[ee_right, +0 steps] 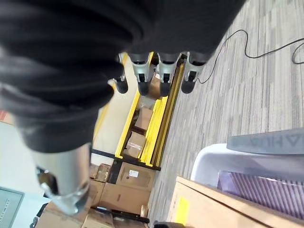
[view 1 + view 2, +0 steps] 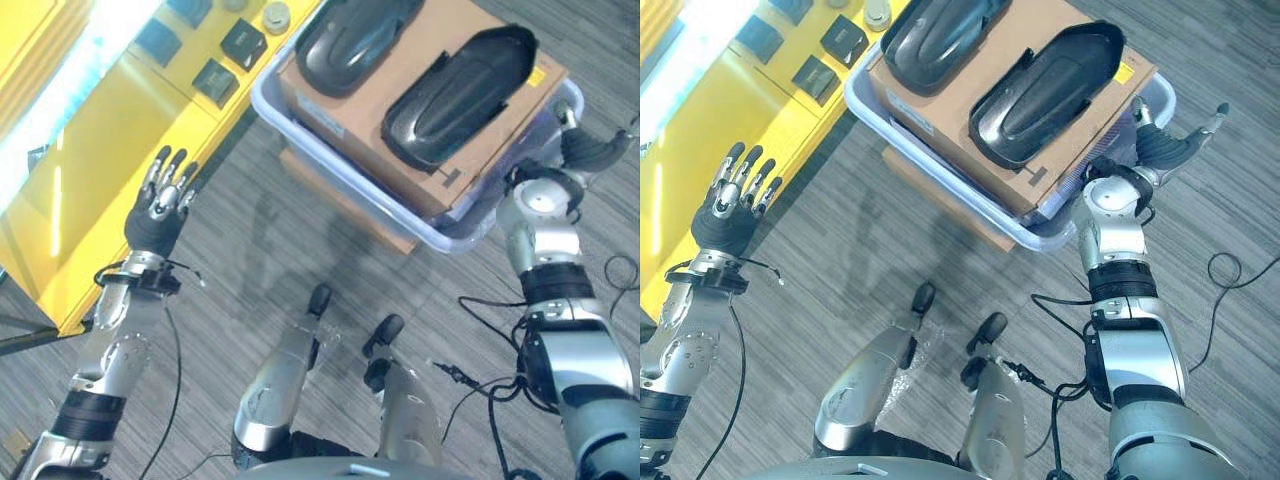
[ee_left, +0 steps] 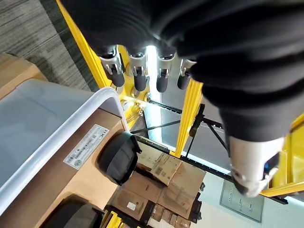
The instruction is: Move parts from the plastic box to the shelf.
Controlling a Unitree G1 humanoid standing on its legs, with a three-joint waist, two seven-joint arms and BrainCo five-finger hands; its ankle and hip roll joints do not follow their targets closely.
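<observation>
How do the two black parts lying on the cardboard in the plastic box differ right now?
The left black part sits nearer the yellow shelf and is cut off by the view's top edge; the right black part shows whole, nearer the right robot hand. Both are glossy, elongated, hollow side up, lying parallel on the cardboard, untouched.

The yellow shelf [image 2: 120, 150] beside the left hand [image 2: 160, 205] carries small dark parts [image 2: 215, 80]. The plastic box [image 2: 330, 165], by the right hand [image 2: 585, 150], sits on a cardboard carton [image 2: 345, 205] on the grey floor [image 2: 260, 270].
</observation>
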